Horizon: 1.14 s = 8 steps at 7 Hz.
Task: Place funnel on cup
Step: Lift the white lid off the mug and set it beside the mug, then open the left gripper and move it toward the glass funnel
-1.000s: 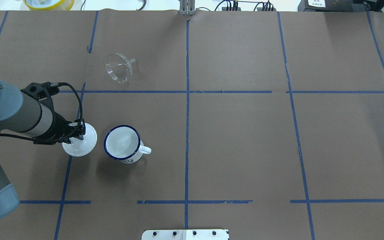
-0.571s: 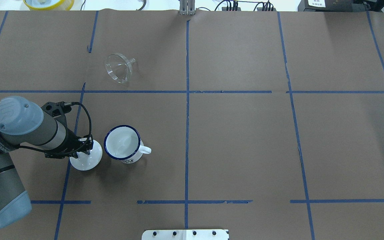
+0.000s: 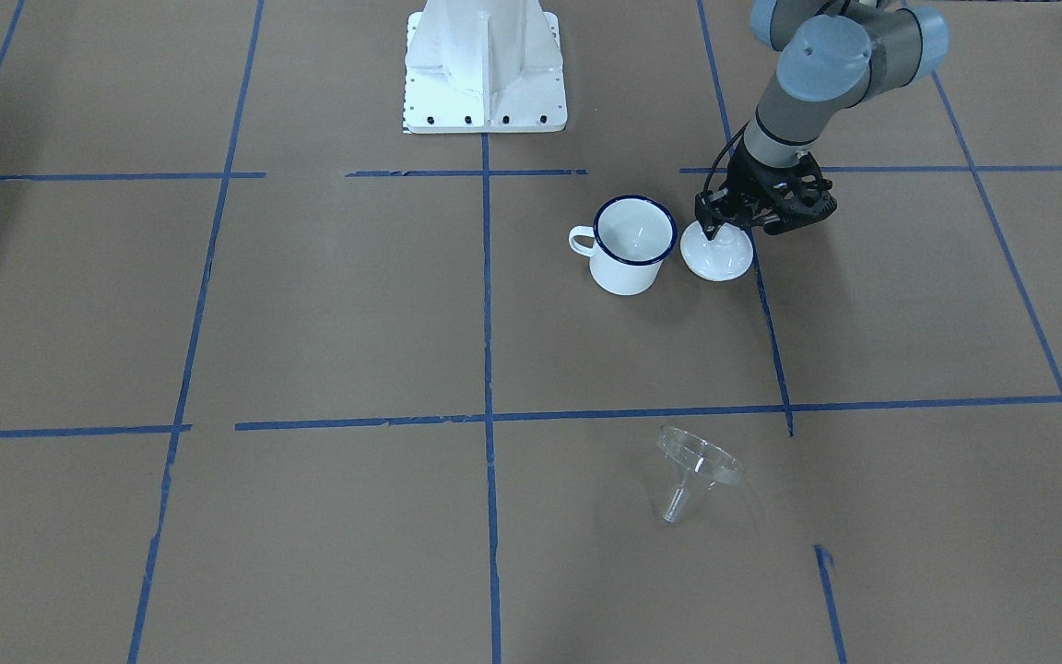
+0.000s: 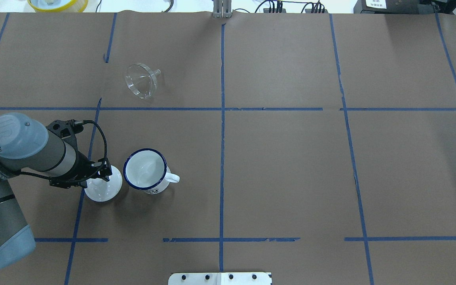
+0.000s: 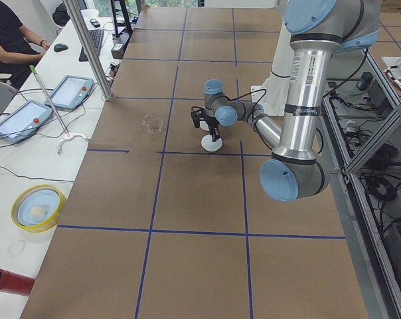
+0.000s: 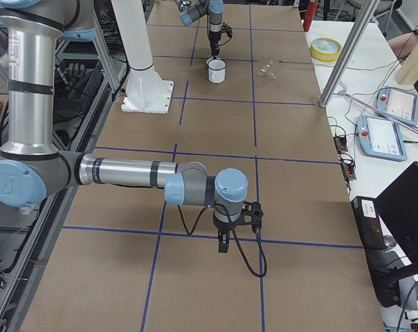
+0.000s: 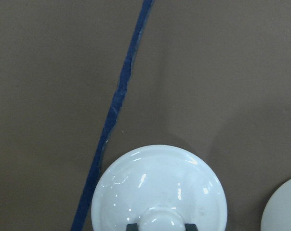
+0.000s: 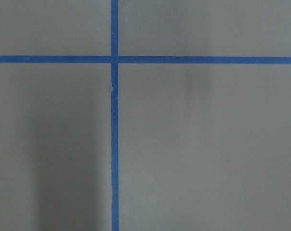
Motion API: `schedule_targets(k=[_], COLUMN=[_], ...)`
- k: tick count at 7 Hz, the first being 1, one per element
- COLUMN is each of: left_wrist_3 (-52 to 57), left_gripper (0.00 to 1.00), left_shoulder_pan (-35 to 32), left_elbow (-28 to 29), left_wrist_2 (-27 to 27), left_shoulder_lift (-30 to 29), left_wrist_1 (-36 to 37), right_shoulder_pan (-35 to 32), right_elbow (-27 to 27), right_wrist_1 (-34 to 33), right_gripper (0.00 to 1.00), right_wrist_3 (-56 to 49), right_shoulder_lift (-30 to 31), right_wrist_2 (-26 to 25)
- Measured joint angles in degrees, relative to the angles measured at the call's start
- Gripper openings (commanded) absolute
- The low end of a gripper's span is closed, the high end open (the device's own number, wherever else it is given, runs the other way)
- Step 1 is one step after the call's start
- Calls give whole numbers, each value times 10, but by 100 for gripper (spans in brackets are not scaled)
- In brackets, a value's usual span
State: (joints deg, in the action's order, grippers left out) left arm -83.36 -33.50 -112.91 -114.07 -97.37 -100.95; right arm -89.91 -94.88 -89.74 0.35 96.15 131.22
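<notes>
The clear funnel (image 4: 141, 81) lies on its side on the brown paper, far from the robot on its left side; it also shows in the front view (image 3: 697, 466). The white mug with a dark blue rim (image 4: 145, 171) stands upright and empty, handle to the right, and shows in the front view (image 3: 631, 244). My left gripper (image 4: 103, 174) is opening around the knob of a white domed lid (image 4: 101, 190), which sits on the paper just left of the mug. In the left wrist view the fingers (image 7: 132, 226) flank the knob. My right gripper (image 6: 221, 245) hovers far off over bare paper; it is wide open.
Blue tape lines (image 4: 222, 118) cross the brown paper. The robot's white base (image 3: 485, 65) stands at the table's near edge. A yellow bowl (image 4: 57, 4) sits beyond the far edge. The right wrist view shows only paper and tape (image 8: 114, 144).
My left gripper has carried the white lid toward the robot and a little right, and lowered it to the paper beside the mug. The funnel and mug have not moved.
</notes>
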Motion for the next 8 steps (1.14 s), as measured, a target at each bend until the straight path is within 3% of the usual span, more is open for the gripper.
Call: schedule_targets(k=[3,5,7,8], left_wrist_3=[-3,-68,-222,-301], left_gripper=[100,100,100,100], left_shoulder_pan=[-55,-133,-160,-162], left_elbow=[-24,23,130,183], left_wrist_2=[-10,-20,-7,32], left_shoulder_lift=[6,-41,-88,-109], left_wrist_1=[5,-33,-212,-321], right_shoulder_pan=[0,0,0,0], right_elbow=[0,0,0,0], right_wrist_1=[0,0,0,0], right_gripper=[100,100,100,100], right_wrist_3=[0,0,0,0], right_shoulder_lift=[0,0,0,0], right_wrist_2=[0,0,0,0])
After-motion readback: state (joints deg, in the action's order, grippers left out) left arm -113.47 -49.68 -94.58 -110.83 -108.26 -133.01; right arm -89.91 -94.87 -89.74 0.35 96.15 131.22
